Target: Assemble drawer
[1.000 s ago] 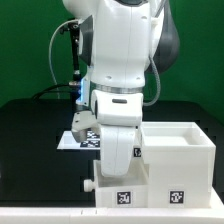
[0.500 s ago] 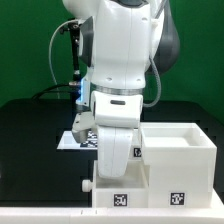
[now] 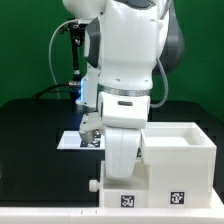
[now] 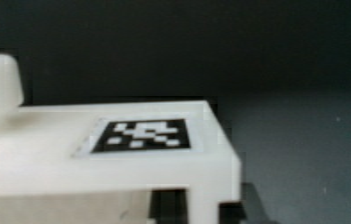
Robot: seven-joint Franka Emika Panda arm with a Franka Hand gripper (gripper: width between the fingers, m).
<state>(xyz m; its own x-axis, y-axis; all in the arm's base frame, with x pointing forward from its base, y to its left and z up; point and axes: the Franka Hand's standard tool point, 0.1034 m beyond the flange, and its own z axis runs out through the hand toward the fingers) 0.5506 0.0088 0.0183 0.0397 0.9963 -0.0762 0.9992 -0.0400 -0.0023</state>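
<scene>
The arm and the drawer have shifted slightly toward the exterior view's right. The drawer sits just beside the casing, directly under the gripper. In the wrist view the drawer's tag shows near the middle of the frame, close beneath the gripper, and I cannot tell how wide the jaws stand.

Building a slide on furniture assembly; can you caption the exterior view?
Panda arm reaching down over the small white drawer, which sits beside the larger white casing.

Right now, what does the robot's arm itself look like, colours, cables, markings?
The arm is glossy white, built of bulky rounded segments, with a dark grey panel on the exterior view's right. A black cable loops behind it. No markings show on it.
</scene>
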